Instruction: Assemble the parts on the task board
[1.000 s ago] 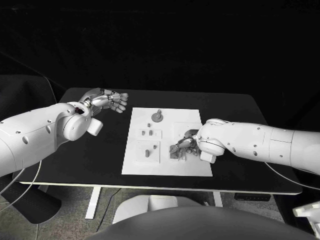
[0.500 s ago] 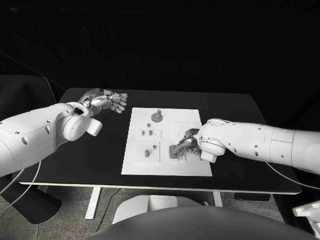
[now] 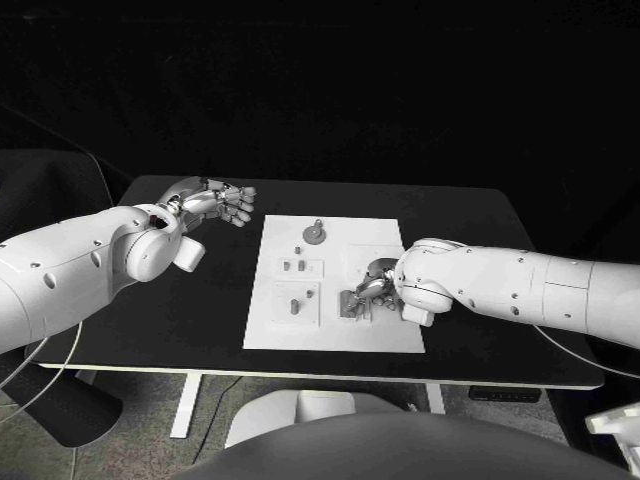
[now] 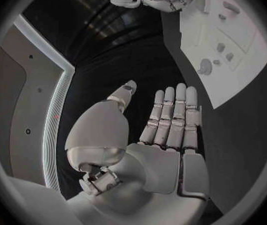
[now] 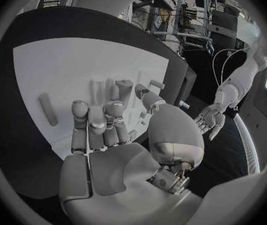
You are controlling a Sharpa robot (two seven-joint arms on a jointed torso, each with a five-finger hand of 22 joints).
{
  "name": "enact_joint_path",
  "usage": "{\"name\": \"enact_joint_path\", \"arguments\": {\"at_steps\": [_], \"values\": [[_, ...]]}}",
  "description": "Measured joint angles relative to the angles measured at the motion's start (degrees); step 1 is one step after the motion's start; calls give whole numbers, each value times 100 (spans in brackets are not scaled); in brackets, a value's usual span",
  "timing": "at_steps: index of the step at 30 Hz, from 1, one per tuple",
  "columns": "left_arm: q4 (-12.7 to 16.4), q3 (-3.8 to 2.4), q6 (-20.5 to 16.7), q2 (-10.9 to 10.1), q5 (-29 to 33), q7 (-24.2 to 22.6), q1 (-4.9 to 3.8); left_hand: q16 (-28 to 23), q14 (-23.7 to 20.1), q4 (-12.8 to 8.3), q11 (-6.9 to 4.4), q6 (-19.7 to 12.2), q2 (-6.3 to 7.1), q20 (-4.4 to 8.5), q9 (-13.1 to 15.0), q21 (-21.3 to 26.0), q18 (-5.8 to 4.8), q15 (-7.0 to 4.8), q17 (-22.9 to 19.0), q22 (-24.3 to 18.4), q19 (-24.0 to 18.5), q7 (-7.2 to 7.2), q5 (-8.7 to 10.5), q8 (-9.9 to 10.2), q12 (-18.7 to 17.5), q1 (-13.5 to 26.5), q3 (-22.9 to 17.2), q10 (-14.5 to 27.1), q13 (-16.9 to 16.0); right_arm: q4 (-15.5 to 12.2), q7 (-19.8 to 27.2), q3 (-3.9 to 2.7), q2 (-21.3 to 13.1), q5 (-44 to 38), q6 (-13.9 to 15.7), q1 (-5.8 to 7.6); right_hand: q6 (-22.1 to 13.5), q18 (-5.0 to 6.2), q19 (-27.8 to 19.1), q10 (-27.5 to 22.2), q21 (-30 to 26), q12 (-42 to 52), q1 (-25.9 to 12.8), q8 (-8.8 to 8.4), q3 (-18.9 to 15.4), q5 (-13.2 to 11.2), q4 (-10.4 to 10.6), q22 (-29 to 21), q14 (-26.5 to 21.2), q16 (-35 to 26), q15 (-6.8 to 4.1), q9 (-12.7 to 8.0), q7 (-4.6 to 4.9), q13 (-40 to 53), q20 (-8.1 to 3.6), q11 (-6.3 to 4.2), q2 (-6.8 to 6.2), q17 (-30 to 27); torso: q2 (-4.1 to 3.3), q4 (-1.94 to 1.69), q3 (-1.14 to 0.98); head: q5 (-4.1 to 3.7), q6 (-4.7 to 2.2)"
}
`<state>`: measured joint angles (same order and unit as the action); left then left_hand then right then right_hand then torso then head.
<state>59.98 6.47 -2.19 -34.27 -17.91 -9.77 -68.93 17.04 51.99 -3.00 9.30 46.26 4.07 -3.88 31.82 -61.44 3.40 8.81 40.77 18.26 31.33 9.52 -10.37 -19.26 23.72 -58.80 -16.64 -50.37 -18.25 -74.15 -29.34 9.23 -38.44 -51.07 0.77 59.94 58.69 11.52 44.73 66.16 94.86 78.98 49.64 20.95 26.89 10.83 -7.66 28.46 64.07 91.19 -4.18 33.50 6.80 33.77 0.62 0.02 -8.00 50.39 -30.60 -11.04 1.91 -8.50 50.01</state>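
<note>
The white task board (image 3: 330,330) lies mid-table. Grey parts are on it: a round one (image 3: 316,233) at the back, small pegs (image 3: 297,265), and another piece (image 3: 297,303) on its left side. My right hand (image 3: 369,291) is just above the board's right half. In the right wrist view an upright grey part (image 5: 124,86) stands between the thumb and fingertips (image 5: 114,107), seemingly pinched. A loose grey cylinder (image 5: 47,110) lies flat on the board (image 5: 52,70) beside the hand. My left hand (image 3: 214,201) hovers off the board's back-left corner, its fingers (image 4: 170,116) straight and holding nothing.
Black tabletop (image 3: 190,320) surrounds the board, with bare strips left and right of it. The table's front edge (image 3: 320,370) runs just below the board. My right forearm (image 3: 522,285) crosses the table's right side.
My right hand has shifted very slightly over the board's right half. The left hand has stayed where it was.
</note>
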Motion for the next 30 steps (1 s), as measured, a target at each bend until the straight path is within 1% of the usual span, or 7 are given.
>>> {"name": "enact_joint_path", "arguments": {"at_steps": [5, 7, 10, 19, 24, 25, 30], "values": [[2, 0, 4, 4, 0, 2, 0, 0, 0, 0, 0, 0, 0, 0, 0, 0, 0, 0, 0, 0, 0, 0, 0, 0, -22, 0, 0, 0, 0, -2, 10, 0, 40, -105, -64, -6, 11, 0, 0, -1, 0, 0, 104, 0, -17, 0, -17, 5, -2, 0, 2, 16, -4, 0, 0, -1, -65, 0, 1, 0, 1, 1, 0], [2, 0, 5, 4, -1, 3, 0, 0, 0, 0, 0, 0, 0, 0, 0, 4, 0, 0, 0, 0, 0, 0, 0, 0, -22, 0, 0, 0, 0, 23, 10, 0, 48, -146, -95, -6, 11, 0, 0, -14, 0, 0, 314, 0, -6, 0, -28, 12, -2, 0, 3, 34, -4, 4, 0, -14, -19, 4, 1, -1, 1, 1, 0], [2, 0, 7, 2, -1, 5, 0, 0, 0, 0, 0, 0, 0, 0, 0, 22, 0, 0, 0, 0, 0, 0, 0, 0, -22, 0, 0, 0, 0, 74, 10, 0, 48, -186, -126, -6, 11, 0, 0, -22, 0, 0, 505, 29, 42, 3, -38, 19, -3, 0, 3, 58, -4, 9, 0, -22, 38, 7, 1, -2, 1, -3, 0], [1, 0, 9, 7, -1, 7, 0, 0, 0, 15, 0, 0, 0, 0, 0, 22, 0, 0, 1, 0, 0, 0, 0, 23, -22, 0, 15, 0, 0, 133, -4, -5, 95, -272, -172, -20, 12, -1, 0, -22, 0, 0, 639, 30, 88, 3, -41, 19, -4, 0, 4, 74, -5, 16, 0, -22, 107, 6, 1, -2, 1, 9, 0], [1, 0, 9, 9, -2, 7, 0, 0, -20, 15, 0, 0, -5, 2, 0, 22, 0, -20, -4, 0, -1, 0, 0, 23, -22, 5, 15, 0, 0, 141, -4, -7, 97, -297, -163, -20, 35, -1, 0, -21, 0, 0, 672, 30, 104, 3, -25, 24, -3, 0, 5, 74, -19, 16, 0, -22, 99, 10, 1, -2, 0, 12, 0], [1, 0, 9, 10, -2, 7, 0, 0, -20, 15, 0, 0, -16, 12, 0, 22, 0, -20, -4, 0, -12, 0, 0, 23, -22, 16, 15, 0, 0, 141, -4, -7, 97, -302, -159, -20, 52, -1, 0, -21, 0, 0, 672, 30, 104, 3, -25, 24, -3, 0, 5, 77, -4, 16, 0, -22, 99, 11, 1, -2, 0, 13, 0], [0, 0, 9, 10, -2, 7, 0, 0, -20, 15, 0, 0, -22, 21, 0, 22, -2, -21, -4, 0, -21, 0, 0, 23, -22, 22, 15, 0, 0, 148, -8, -6, 108, -316, -126, -21, 53, -1, 0, -21, 0, 0, 696, 35, 104, 3, -26, 24, -3, 0, 5, 79, -5, 16, 0, -22, 124, 11, 1, -2, -2, 14, 0]]}}
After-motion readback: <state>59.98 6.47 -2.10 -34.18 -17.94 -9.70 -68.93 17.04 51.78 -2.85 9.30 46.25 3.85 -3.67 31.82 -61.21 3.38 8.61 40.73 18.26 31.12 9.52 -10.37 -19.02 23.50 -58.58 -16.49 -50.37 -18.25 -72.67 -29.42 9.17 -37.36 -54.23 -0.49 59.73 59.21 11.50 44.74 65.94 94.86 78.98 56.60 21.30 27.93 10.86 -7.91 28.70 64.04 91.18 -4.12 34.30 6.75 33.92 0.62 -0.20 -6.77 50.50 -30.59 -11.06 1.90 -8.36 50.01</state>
